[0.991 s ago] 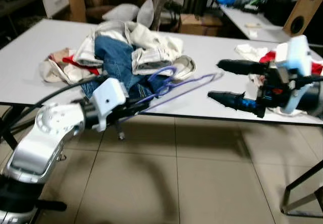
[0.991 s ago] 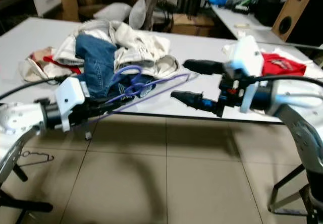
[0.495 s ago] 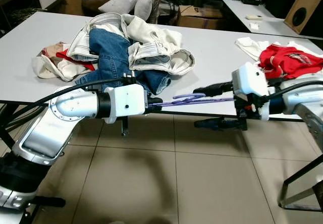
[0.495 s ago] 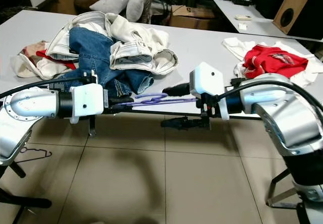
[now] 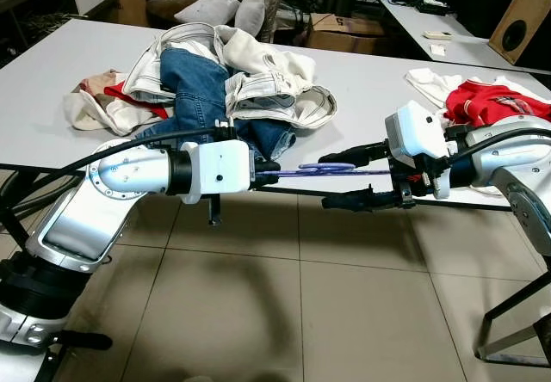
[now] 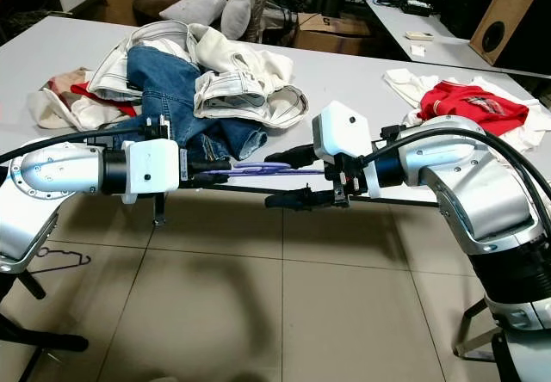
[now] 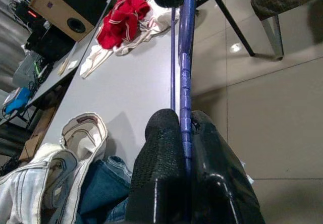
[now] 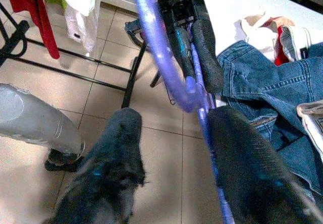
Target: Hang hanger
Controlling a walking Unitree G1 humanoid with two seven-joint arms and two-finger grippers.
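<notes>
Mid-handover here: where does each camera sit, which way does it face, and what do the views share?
Left and right eye views: on the head, looking forward and down at the table; both silver arms show.
Left wrist view: along the left gripper, shut on the purple hanger.
Right wrist view: along the open right gripper straddling it.
Shared: hanger, jeans.

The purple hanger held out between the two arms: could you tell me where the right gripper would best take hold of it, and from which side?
Probably the straight bar of the purple hanger, just past the hook. It lies level and thin, the left gripper clamps its other end, and the right gripper has jaws open above and below. Come in from the robot's right, along the bar.
</notes>
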